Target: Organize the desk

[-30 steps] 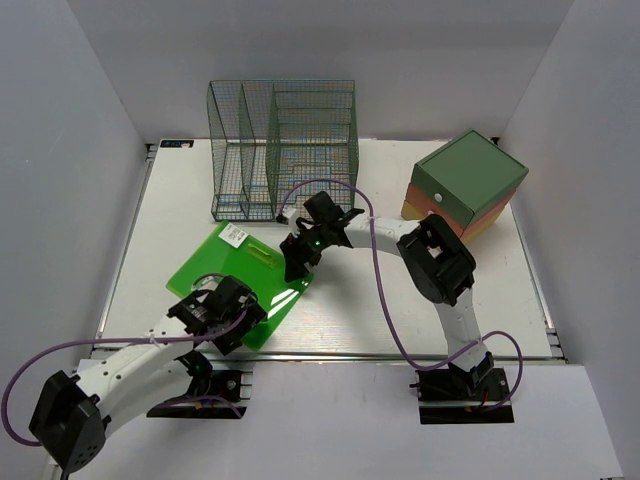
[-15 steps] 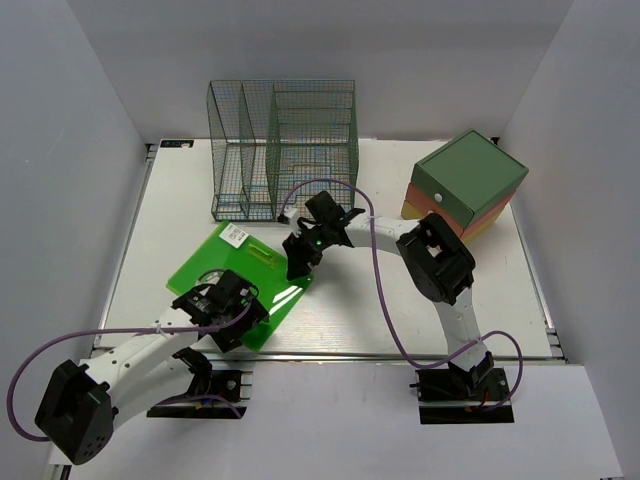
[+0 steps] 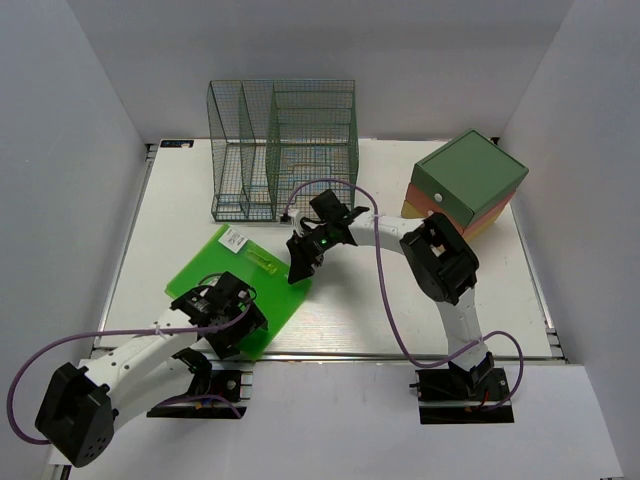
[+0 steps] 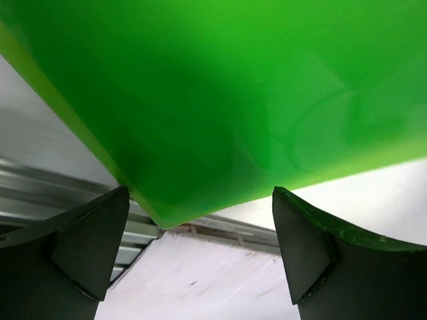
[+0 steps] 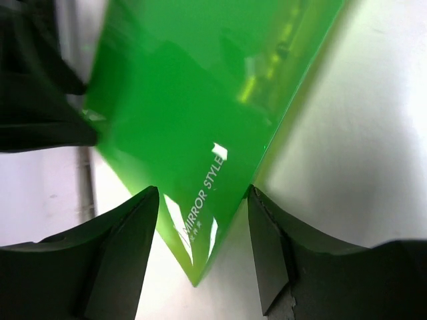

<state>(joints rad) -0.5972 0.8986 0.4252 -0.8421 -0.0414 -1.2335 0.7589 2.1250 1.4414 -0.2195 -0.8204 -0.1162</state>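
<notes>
The step in hand looks like taking hold of the green sheet [image 3: 225, 275], which lies on the left near part of the desk [image 3: 480, 290], just in front of the wire rack [image 3: 285, 150] and well apart from the drawer box [image 3: 468, 180] at the far right. The left gripper [image 4: 200, 193] sits at the sheet's near corner by the desk's near rail, its jaws spread wide to either side of the corner without touching it. The right gripper [image 5: 203, 193] straddles the sheet's right corner with a narrower gap. Those jaws are not yet pinching the sheet, only standing to either side of it. Next, I would judge, both grippers need a firm hold on their corners. Then they must lift evenly and tip the sheet upright, probably for a slot in the rack.
</notes>
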